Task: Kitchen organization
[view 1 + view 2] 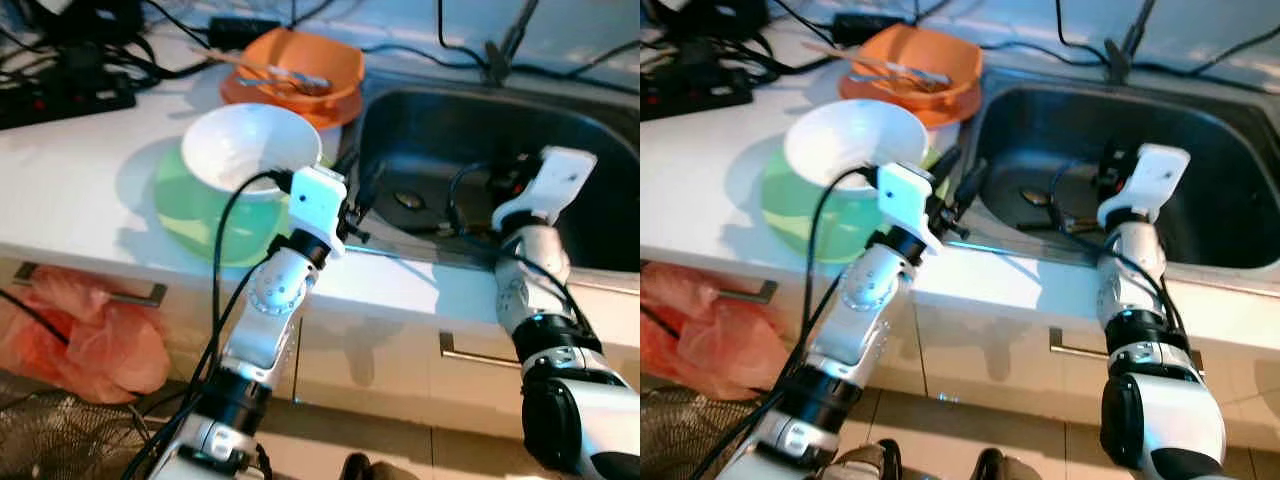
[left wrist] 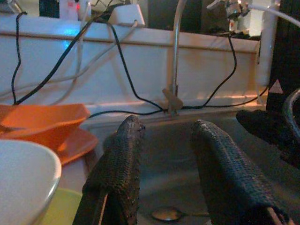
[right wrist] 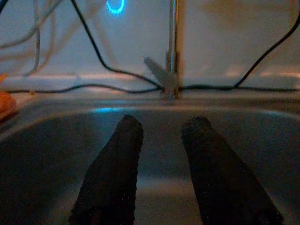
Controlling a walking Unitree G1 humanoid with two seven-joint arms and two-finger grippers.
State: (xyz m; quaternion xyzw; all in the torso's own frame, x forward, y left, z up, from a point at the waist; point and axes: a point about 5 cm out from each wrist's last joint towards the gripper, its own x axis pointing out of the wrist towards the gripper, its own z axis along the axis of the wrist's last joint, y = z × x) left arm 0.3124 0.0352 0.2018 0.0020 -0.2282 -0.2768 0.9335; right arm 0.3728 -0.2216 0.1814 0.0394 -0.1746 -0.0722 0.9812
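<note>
The white bowl point(image 1: 250, 150) sits on the green plate point(image 1: 200, 215) on the tabletop point(image 1: 70, 190) beside the sink point(image 1: 480, 150), looking rigid, slick and breakable, best pinched at its rim by the left hand point(image 2: 164, 164), fingers parted and empty, like the right hand point(image 3: 161, 164)

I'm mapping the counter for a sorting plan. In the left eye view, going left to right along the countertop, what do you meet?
Black power strip → green plate with the white bowl stacked on it → left gripper → sink, with the right gripper over it.
</note>
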